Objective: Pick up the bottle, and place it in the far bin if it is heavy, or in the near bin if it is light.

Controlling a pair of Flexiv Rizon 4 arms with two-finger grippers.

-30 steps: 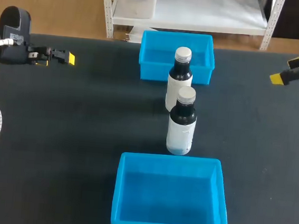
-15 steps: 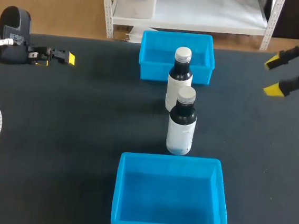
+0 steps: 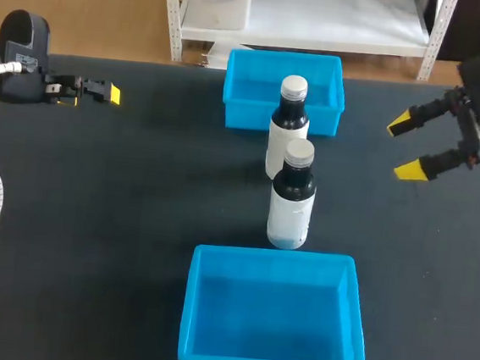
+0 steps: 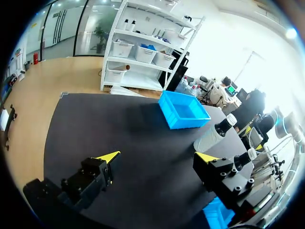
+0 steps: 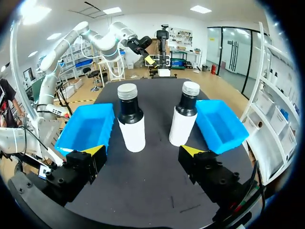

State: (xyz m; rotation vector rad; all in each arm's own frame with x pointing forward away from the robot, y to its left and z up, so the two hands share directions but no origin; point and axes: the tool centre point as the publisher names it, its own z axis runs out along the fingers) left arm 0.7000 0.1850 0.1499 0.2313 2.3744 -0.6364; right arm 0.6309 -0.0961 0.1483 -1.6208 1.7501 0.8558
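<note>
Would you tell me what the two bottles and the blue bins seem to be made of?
The near bottle and far bottle look like dark glossy plastic or glass, given highlights on their shoulders, with white labels and silvery caps. The near bin and far bin seem moulded blue plastic: uniform colour, slight sheen.

table [image 3: 92, 217] | top: black, matte, flat | far edge: straight across the head view

Bare table [image 3: 137, 187] separates the right pincer [image 3: 404, 147] from the near bottle [image 3: 292, 198], the far bottle [image 3: 287, 121] just behind.
</note>
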